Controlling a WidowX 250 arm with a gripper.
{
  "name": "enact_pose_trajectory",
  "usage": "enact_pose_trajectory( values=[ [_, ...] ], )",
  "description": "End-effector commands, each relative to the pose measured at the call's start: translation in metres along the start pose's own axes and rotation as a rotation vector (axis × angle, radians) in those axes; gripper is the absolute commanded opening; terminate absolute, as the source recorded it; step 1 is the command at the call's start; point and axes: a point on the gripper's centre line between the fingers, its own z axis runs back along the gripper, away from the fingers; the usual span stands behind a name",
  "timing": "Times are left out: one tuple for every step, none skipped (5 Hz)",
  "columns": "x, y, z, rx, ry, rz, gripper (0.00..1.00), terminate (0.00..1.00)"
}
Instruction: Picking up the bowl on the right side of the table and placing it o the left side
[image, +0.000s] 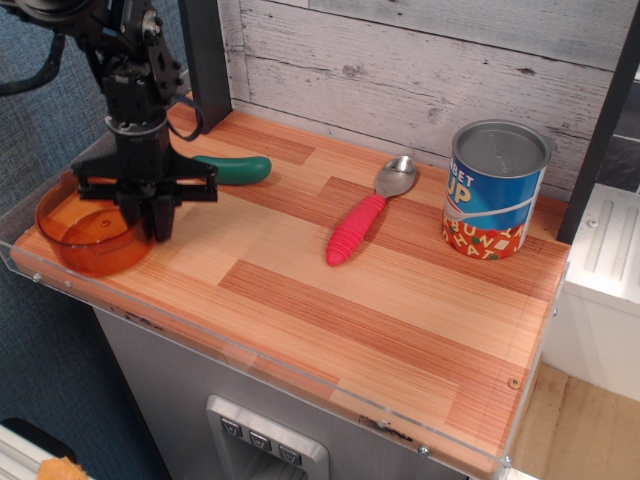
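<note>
The transparent orange bowl (85, 235) sits at the far left end of the wood-grain table (350, 310), close to the front-left corner. My black gripper (152, 228) hangs straight down over the bowl's right rim. Its fingers are pressed together on that rim, with the tips down at the bowl's wall. The bowl looks level and low on the tabletop; I cannot tell whether its base touches the wood.
A green toy cucumber lies just behind the gripper. A spoon with a red handle (362, 215) lies mid-table. A blue tin can (495, 190) stands at the right rear. A black post (205, 60) rises at the back left. A clear acrylic rim (200, 335) edges the table.
</note>
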Motion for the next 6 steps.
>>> enact_pose_trajectory(
  values=[
    [0.014,0.002,0.036,0.009,-0.077,0.048,1.00,0.00],
    [0.016,0.002,0.052,-0.001,-0.108,0.062,1.00,0.00],
    [0.015,-0.004,0.074,-0.010,-0.136,0.052,1.00,0.00],
    [0.012,-0.014,0.094,-0.031,-0.150,0.048,1.00,0.00],
    [0.000,-0.025,0.106,-0.041,-0.149,0.002,1.00,0.00],
    [-0.011,-0.035,0.117,-0.072,-0.154,-0.036,1.00,0.00]
  ],
)
